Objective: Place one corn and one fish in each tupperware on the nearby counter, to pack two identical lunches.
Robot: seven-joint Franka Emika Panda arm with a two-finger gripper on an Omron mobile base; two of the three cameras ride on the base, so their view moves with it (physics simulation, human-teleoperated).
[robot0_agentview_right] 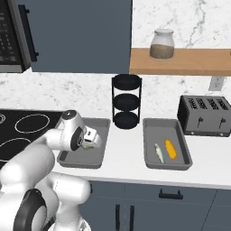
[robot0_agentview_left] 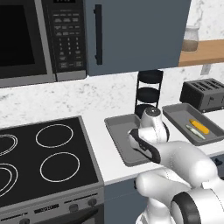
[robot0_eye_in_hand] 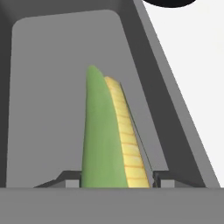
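Gripping the green-husked yellow corn cob point(robot0_eye_in_hand: 111, 135) at lower centre, the dark two-finger gripper point(robot0_eye_in_hand: 116, 180) hangs over the shallow grey rectangular container point(robot0_eye_in_hand: 48, 57).

**Colours and patterns on the counter**

Plain mid-grey on both tupperware trays: left tray point(robot0_agentview_right: 85, 151), right tray point(robot0_agentview_right: 166, 143). Leaf-green husk with a pale yellow, ribbed kernel strip on the held corn point(robot0_eye_in_hand: 109, 135). Bright yellow-orange on the other cob point(robot0_agentview_right: 169, 148); pale silver-green on the fish point(robot0_agentview_right: 159, 153). White on the counter point(robot0_agentview_right: 126, 158). Grey and black with slots on the toaster point(robot0_agentview_right: 206, 115). White veined grey on the marble backsplash point(robot0_agentview_right: 67, 92). Warm tan wood on the shelf point(robot0_agentview_right: 180, 62).
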